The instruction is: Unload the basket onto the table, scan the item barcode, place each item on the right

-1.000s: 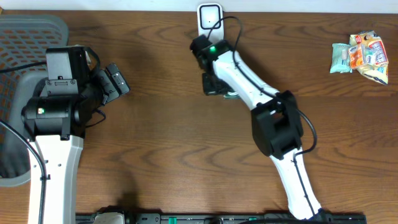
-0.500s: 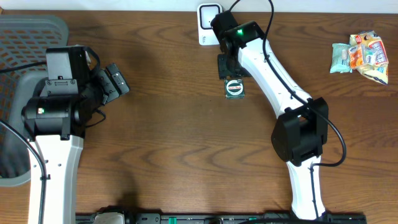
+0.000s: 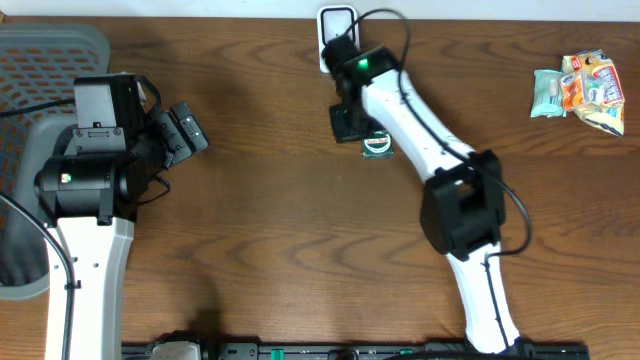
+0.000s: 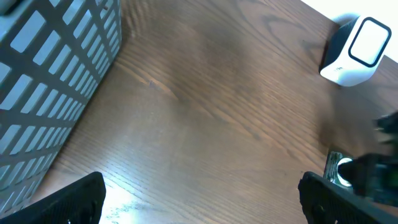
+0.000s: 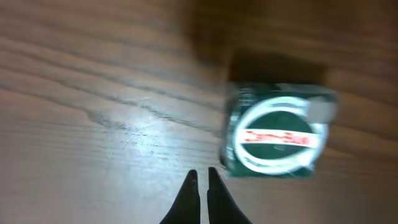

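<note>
The item point(image 3: 377, 146), a small green packet with a white oval label, lies flat on the table just below the white barcode scanner point(image 3: 337, 25). In the right wrist view the item point(image 5: 277, 138) sits just right of my right gripper point(image 5: 202, 177), whose fingers are shut with nothing between them. From overhead, the right gripper point(image 3: 345, 122) hovers at the packet's left edge. My left gripper point(image 3: 185, 130) stands wide open and empty far to the left; its wrist view shows the scanner point(image 4: 354, 53) and the item point(image 4: 339, 171) in the distance.
A grey mesh basket point(image 3: 40, 60) stands at the left edge, close to the left arm. Several snack packets point(image 3: 585, 90) lie at the far right. A cable runs over the right arm.
The right gripper opened and let the item drop onto the table, then shut empty and shifted a little left of it. The left arm has not moved.
</note>
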